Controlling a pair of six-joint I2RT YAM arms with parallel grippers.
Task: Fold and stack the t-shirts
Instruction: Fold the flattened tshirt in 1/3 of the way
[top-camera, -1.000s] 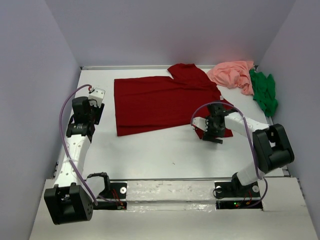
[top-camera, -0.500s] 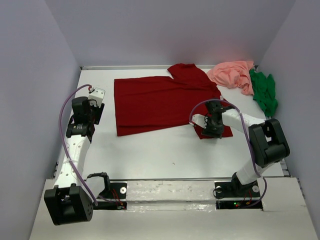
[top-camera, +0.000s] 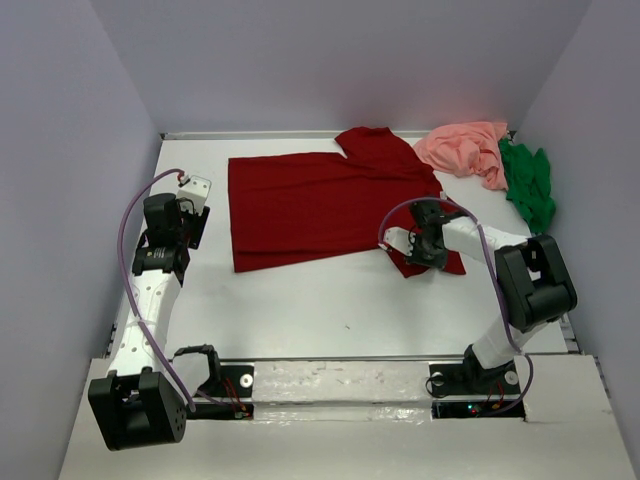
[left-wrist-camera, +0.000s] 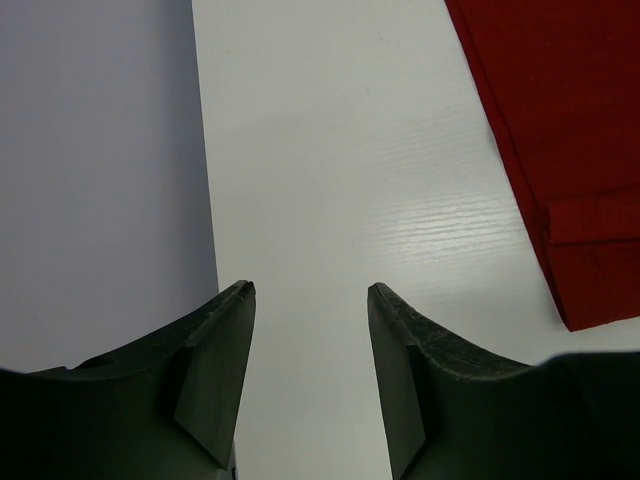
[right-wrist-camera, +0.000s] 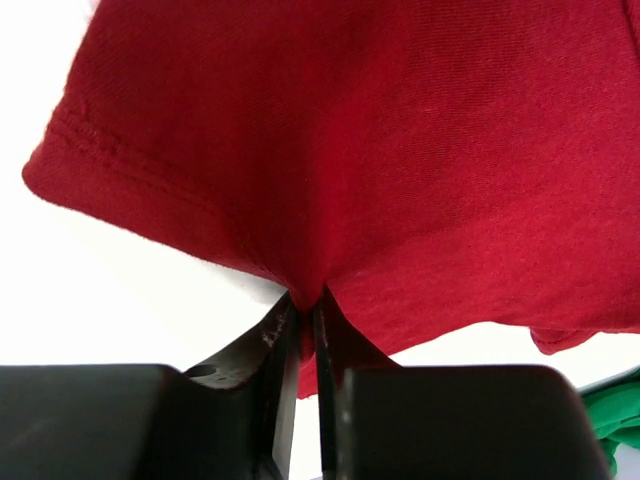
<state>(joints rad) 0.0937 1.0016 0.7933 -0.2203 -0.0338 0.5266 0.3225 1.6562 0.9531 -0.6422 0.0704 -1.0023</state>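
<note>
Over on the left, the left gripper (left-wrist-camera: 310, 298) hangs above bare white table (top-camera: 300, 300) with its jaws apart and nothing between them. The near-left corner of the dark red t-shirt (top-camera: 320, 205) lies just to its right, so I'd guess it is parked there to take that corner once a fold begins.

The red shirt is spread mostly flat across the middle of the table, with its collar toward the right. That makes it look like the first of the three to be folded.

At its near sleeve, the right gripper (right-wrist-camera: 305, 300) has its jaws pinched together on the sleeve's hem, and the cloth puckers up into the grip. To my eye that is a hold for drawing the sleeve inward.

Farther right, the salmon pink t-shirt (top-camera: 465, 148) lies crumpled in the back corner. The bright green t-shirt (top-camera: 530, 185) is bunched just beside it against the right wall. Neither is folded yet.
</note>
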